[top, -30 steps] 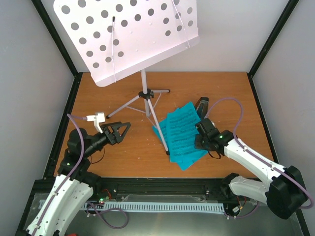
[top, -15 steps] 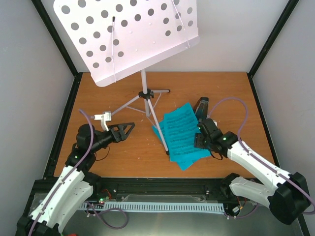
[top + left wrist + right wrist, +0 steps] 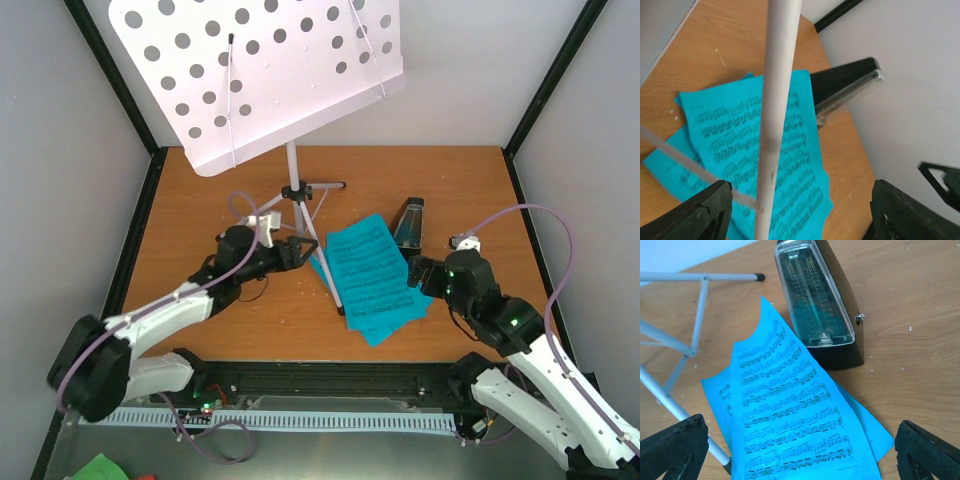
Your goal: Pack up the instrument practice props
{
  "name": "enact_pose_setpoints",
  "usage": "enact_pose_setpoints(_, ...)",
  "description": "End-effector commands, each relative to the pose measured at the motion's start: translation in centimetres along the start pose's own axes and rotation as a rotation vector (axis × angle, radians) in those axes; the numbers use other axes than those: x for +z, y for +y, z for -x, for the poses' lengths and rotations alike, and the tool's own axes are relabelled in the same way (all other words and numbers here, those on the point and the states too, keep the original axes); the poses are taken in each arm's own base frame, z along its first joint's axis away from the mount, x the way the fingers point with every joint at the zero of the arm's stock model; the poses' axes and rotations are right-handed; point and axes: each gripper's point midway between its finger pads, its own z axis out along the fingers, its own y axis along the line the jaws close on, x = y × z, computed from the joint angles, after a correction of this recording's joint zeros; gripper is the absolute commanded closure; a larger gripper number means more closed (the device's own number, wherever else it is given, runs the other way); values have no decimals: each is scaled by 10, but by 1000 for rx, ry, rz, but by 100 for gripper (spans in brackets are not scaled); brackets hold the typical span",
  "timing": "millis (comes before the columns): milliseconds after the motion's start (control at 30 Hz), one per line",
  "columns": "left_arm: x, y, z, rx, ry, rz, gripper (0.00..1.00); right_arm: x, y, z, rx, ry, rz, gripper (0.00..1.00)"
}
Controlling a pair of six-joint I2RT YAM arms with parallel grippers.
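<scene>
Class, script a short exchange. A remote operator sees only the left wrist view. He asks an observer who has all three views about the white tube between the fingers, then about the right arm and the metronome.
Operator: What is the tube between the left gripper fingers?
Observer: The front leg of the music stand, which stands upright with its perforated desk raised.
Operator: Where is the right gripper?
Observer: The right gripper is open and empty at the right edge of the cyan sheets.
Operator: Is the metronome covered?
Observer: Yes, the clear cover is on the metronome.
</scene>
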Motion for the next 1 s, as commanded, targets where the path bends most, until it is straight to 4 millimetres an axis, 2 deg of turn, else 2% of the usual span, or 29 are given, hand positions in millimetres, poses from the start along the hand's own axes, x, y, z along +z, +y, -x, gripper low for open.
enact_pose_setpoints(0, 33, -29, 42, 61, -136, -12, 24, -9, 7, 7, 55, -47, 69, 0)
enact_pose_setpoints(167, 62, -27, 42, 51, -158, 51, 26, -10, 14, 4, 92, -55, 132, 0)
enact_pose_setpoints(400, 82, -4, 35, 23, -176, 155, 45, -9, 21, 5, 84, -61, 171, 0)
enact_pose_setpoints(533, 86, 6, 38, 27, -189, 207, 53, -7, 21, 7, 56, -79, 171, 0)
enact_pose_setpoints(767, 87, 19, 36, 59, -177, 283, 78, -4, 30, 11, 5, -79, 190, 0)
enact_pose_setpoints(867, 82, 26, 34, 80, -168, 323, 89, 0, 32, 8, -3, -65, 193, 0)
enact_pose_setpoints(967, 74, 25, 32, 127, -158, 320, 97, 3, 33, 6, -8, -55, 196, 0)
